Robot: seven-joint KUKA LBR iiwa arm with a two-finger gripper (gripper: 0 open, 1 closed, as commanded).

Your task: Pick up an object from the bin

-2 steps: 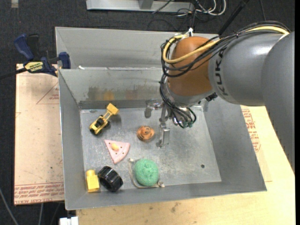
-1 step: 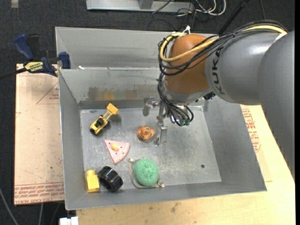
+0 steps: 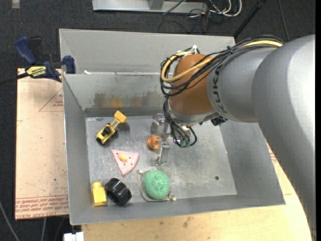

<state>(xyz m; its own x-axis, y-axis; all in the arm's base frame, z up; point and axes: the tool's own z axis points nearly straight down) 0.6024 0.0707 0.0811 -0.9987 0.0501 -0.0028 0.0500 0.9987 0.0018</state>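
Just left of my tool (image 3: 160, 145), close against it: small orange obj (image 3: 152, 143) on bin (image 3: 210, 154) floor. Can't tell tool opening or grip. Green ball (image 3: 156, 184) nearby.

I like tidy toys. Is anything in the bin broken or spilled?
Nothing looks broken or spilled. The yellow toy digger, pink wedge and green ball just lie loose on the bin floor.
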